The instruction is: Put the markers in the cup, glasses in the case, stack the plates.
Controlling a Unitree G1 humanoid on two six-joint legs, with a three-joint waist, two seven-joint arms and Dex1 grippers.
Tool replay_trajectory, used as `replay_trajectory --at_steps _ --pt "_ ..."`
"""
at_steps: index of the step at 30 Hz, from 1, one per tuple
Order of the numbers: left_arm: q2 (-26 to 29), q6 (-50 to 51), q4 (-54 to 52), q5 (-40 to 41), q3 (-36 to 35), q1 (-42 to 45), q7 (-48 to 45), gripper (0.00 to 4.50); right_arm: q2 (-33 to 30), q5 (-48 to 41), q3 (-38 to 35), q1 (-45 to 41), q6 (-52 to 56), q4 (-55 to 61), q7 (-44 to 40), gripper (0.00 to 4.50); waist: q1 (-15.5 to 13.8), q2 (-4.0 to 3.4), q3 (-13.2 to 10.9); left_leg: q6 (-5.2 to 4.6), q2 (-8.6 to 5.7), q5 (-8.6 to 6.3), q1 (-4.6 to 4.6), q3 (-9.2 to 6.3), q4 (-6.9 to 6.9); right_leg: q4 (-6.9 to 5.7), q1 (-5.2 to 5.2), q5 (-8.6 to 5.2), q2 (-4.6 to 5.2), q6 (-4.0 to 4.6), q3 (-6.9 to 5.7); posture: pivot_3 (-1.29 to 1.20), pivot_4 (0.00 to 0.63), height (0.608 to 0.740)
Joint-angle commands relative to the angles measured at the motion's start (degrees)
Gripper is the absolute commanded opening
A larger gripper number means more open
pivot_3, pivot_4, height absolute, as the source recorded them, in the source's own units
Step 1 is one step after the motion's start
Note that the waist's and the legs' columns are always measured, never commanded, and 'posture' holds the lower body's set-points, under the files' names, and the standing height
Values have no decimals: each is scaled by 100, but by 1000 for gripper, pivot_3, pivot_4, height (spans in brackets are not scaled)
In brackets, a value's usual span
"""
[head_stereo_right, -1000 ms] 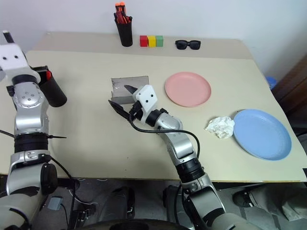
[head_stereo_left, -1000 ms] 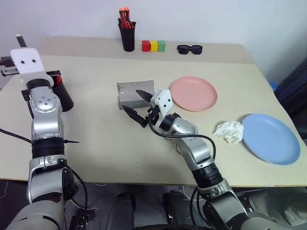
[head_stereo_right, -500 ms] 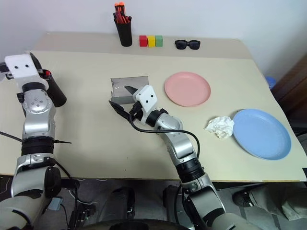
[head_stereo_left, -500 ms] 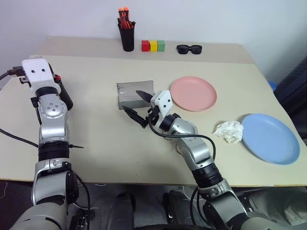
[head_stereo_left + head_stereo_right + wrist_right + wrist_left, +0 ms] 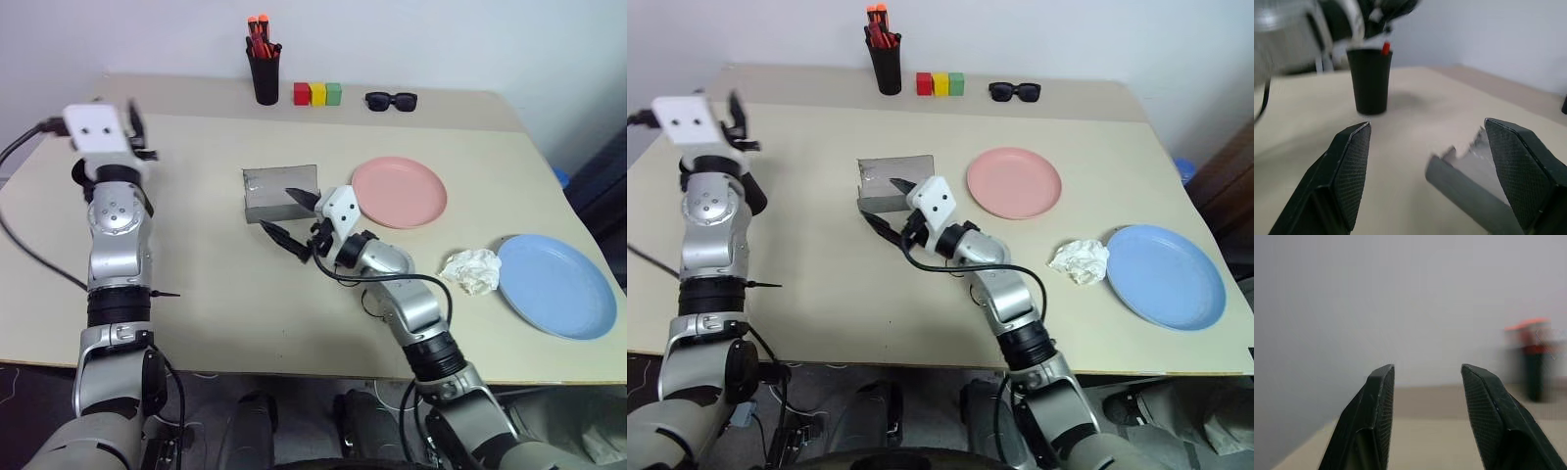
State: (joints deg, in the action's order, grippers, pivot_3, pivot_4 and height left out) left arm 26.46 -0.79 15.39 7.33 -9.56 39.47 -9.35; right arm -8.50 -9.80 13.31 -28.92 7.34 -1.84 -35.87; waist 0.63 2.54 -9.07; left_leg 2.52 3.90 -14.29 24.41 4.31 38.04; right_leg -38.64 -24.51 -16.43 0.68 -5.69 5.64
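Beige table [image 5: 196, 284], read from the near edge to the far. One blue plate [image 5: 555, 284] lies at the near right, with one crumpled tissue [image 5: 470, 267] just beside it. At centre the right end effector [image 5: 285, 216] hangs with its jaws wide and nothing between them. One grey case [image 5: 281, 189] lies just beyond it, apparently open, its long axis across the line of the fingers. The right arm is much the nearer to the case. One pink plate [image 5: 399, 191] lies to the right of the case, well apart from the blue one. At the left stands one black cup [image 5: 1370, 81] with one red-capped marker [image 5: 1385, 48] in it. The left end effector [image 5: 1427, 369] is raised near it, jaws apart and empty. Along the far edge are one pen holder [image 5: 265, 80] with at least two markers [image 5: 259, 24], three blocks [image 5: 313, 94] and one pair of sunglasses [image 5: 390, 99].
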Motion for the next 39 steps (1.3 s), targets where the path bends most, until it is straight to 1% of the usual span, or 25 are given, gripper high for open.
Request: replay_trajectory --at_steps 1,2,3,7,12,15,18,21,24,28,33,36,39 --pt "317 609 -300 115 707 130 -1479 3948 -658 -69 -537 -148 53 364 -242 3780 23 -5 -3 -1 0 0 -1 1 0 1 0 0 0 0 0 0 150 725" --pt "381 780 -235 111 848 145 -1774 4438 -855 -106 -641 -132 84 387 -302 3780 32 -9 -6 -1 0 0 -2 0 -1 1 0 0 -1 0 0 0 150 725" --pt "453 747 -72 37 1037 179 -2103 4482 -1096 -156 -773 -87 144 427 -385 3780 42 -15 -9 -1 0 0 -3 0 -3 2 0 0 -2 1 0 0 150 725" --pt "456 746 916 -32 1505 467 -3207 4482 -1993 -298 -1279 238 369 663 -721 3780 51 -30 -18 -2 1 -1 -3 -2 -10 3 -3 -2 -7 0 2 0 150 725" --pt "462 374 2224 -383 2136 972 -4699 4482 -2741 -382 -1853 976 526 1056 -837 3780 36 -34 -21 -10 1 -5 3 0 -9 23 -2 -2 -7 -1 5 0 150 725" --pt "341 57 3093 -621 2269 1384 -4965 4482 -2931 -481 -2064 1419 601 1394 -865 3780 17 -34 -21 -13 0 -7 7 -1 -7 30 -2 -2 -7 -1 5 0 150 725" --pt "194 -165 3703 -781 2291 1671 -5140 4482 -2986 -592 -2168 1797 746 1778 -875 3780 27 -34 -21 -16 -1 -9 8 -1 -5 31 -1 -2 -6 -1 7 0 150 725" --pt "31 -406 4218 -964 2292 1899 -5167 3634 -2904 -491 -2280 2201 781 2073 -614 3780 16 -34 -21 -20 -1 -11 8 -3 -4 31 2 -3 -7 -4 7 0 150 725" --pt "-29 -595 4376 -996 2235 1931 -5365 2170 -2887 -482 -2351 2353 831 2182 -464 3780 38 -34 -21 -24 -2 -13 7 0 -2 33 3 -3 -6 -4 11 0 150 725" --pt "-36 -755 4399 -1026 2182 1863 -5523 64 -2927 -506 -2387 2456 938 2287 -365 3780 21 -34 -21 -24 -2 -13 7 -1 -1 33 3 -3 -6 -4 11 0 150 725" --pt "76 -1073 4147 -966 2088 1688 -5789 21 -2979 -529 -2432 2508 1054 2409 -335 3780 16 -34 -21 -26 -2 -14 7 -1 0 34 5 -3 -5 -4 11 0 150 725" --pt "445 -790 3156 -593 2087 1220 -6871 21 -3031 -572 -2468 2555 1193 2561 -364 3780 57 -37 -21 -27 -1 -15 7 0 -1 33 5 -3 -6 -3 12 0 150 725" --pt "743 -387 2214 -438 2174 790 -7403 21 -3059 -626 -2476 2590 1278 2643 -410 3780 44 -39 -22 -27 3 -15 5 -1 -3 31 4 -3 -8 -3 12 0 150 725"
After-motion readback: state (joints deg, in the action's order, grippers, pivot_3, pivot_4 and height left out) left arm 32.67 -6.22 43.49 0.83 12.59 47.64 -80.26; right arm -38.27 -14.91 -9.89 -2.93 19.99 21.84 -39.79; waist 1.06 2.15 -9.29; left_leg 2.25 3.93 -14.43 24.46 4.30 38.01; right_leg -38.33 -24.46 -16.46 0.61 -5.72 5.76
